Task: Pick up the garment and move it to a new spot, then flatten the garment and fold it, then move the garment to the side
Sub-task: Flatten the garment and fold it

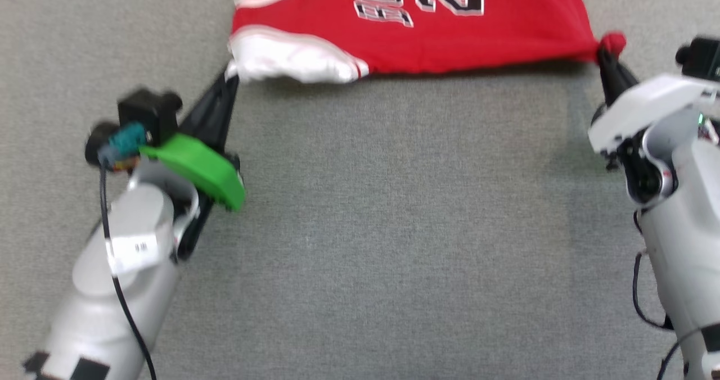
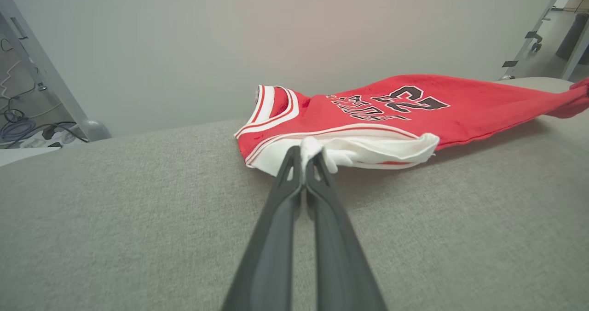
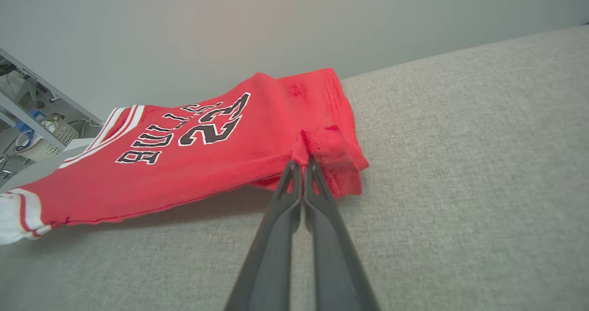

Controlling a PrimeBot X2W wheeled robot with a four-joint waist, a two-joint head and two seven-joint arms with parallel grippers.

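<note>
The left gripper (image 1: 230, 75) is clenching the garment (image 1: 461, 37) by its white sleeve (image 1: 292, 62), the right gripper (image 1: 601, 58) by a red hem corner (image 1: 612, 43), stretching its long axis sideways between them.

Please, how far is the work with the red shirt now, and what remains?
Done: the shirt is grasped, the left tool shut on its white sleeve, the right tool on a red hem corner. In hand: it is stretched between them, near edge off the grey surface. Left, it seems: laying it flat, folding, moving it aside.
</note>
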